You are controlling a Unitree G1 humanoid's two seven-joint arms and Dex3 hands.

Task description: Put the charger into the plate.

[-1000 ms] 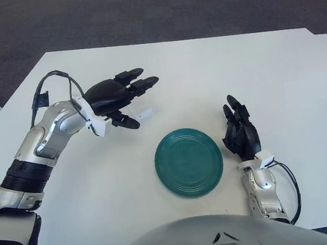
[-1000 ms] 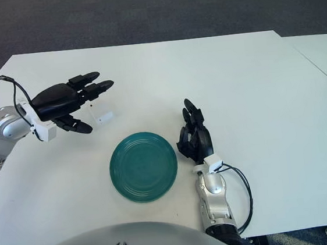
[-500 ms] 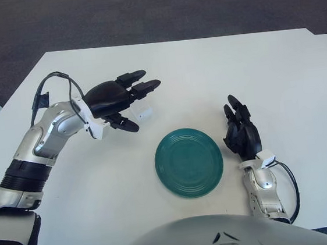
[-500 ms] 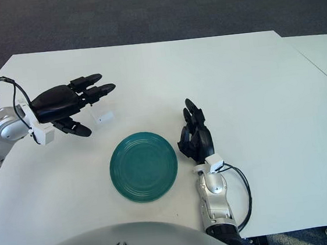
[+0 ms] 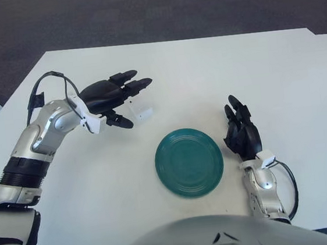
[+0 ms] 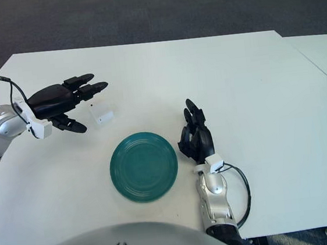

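A small white charger (image 5: 142, 110) lies on the white table, up and to the left of the round teal plate (image 5: 189, 162). My left hand (image 5: 117, 96) hovers just left of the charger, fingers spread and holding nothing; the charger shows clear of the fingers. My right hand (image 5: 242, 133) shows right of the plate, fingers extended upward and relaxed, nothing in it.
The white table (image 5: 264, 77) stretches far to the back and right. A second white surface (image 6: 320, 53) adjoins at the far right. Dark carpet lies beyond the table's back edge.
My left hand has drawn back to the left and slightly up, uncovering the charger, which stays on the table. The right hand and plate have not moved.
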